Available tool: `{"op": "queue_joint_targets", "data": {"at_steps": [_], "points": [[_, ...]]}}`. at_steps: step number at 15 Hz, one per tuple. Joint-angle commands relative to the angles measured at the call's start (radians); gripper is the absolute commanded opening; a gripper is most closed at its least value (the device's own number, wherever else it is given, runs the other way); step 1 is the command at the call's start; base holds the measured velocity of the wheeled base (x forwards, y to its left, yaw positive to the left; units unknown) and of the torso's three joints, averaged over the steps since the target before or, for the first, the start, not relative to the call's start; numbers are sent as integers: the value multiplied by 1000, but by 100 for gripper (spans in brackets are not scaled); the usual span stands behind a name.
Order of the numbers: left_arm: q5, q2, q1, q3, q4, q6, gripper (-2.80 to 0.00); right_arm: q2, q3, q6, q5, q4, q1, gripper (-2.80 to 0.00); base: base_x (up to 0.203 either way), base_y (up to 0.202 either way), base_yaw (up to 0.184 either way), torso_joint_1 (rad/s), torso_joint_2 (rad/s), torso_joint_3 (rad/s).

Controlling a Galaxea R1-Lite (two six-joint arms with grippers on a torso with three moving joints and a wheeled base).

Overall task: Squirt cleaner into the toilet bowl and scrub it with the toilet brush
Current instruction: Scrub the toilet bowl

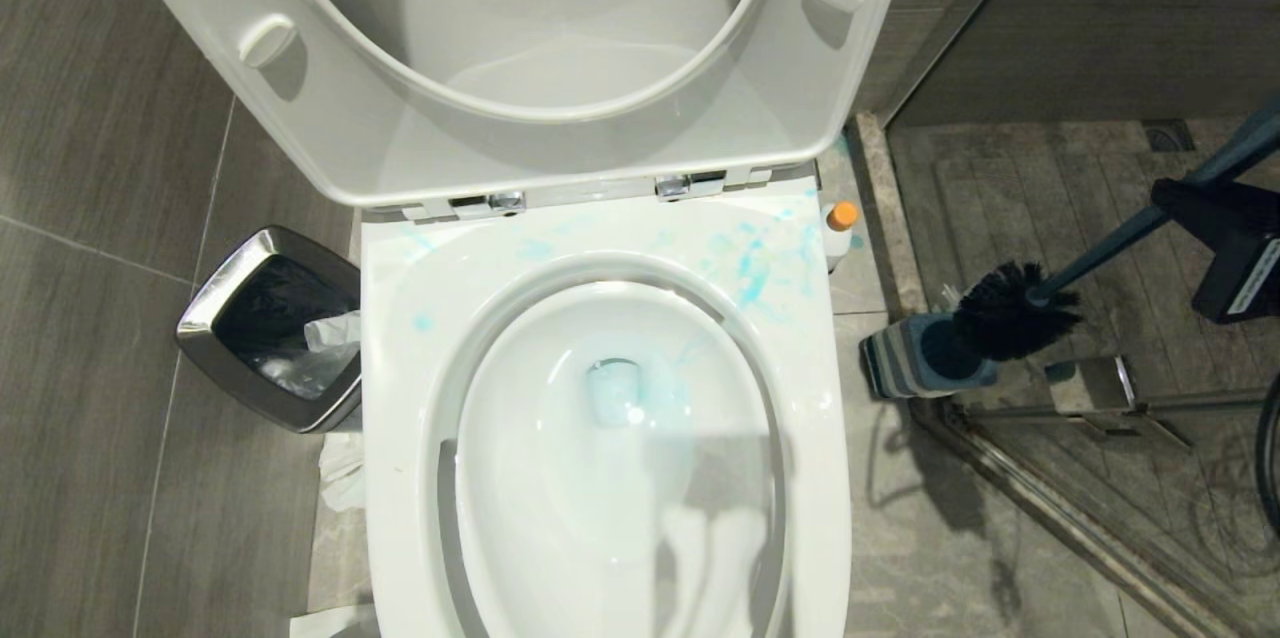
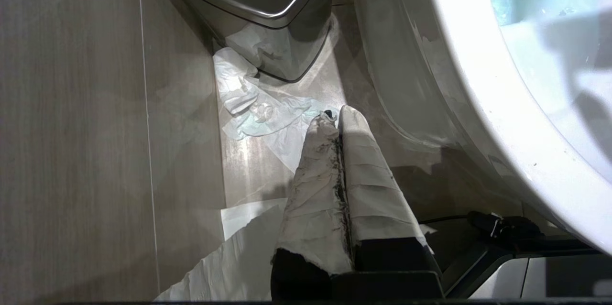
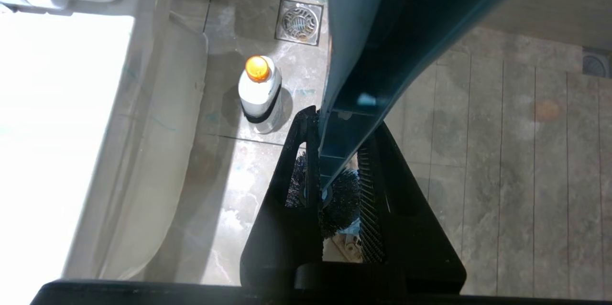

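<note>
Right gripper (image 3: 337,152), fingers clamped on the toilet brush (image 1: 1015,310) handle, sits at the head view's right edge, partly cut off; the black bristle head hangs just above its ribbed holder (image 1: 915,358). Left gripper (image 2: 337,118), taped fingers pressed together and empty, hangs low beside the toilet bowl (image 1: 600,248) (rim streaked blue-teal, tinted water inside). The cleaner (image 1: 840,233) stands right of the rim. Centre left, the waste bin (image 1: 205,303) holds crumpled paper (image 1: 335,330).
</note>
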Motion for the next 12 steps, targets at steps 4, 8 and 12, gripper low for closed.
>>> {"op": "queue_joint_targets", "data": {"at_steps": [4,8,12], "points": [[0,1,-1,1,0,-1,-280,32,-159,-4,-110,59,128,-280,0,0,0,3,7,117],[0,1,-1,0,0,0,-280,37,-227,-40,-311,100,358,-280,0,0,0,2,1,195],[0,1,0,1,0,-1,-280,53,-236,-52,-336,118,416,-280,0,0,0,3,2,205]]}}
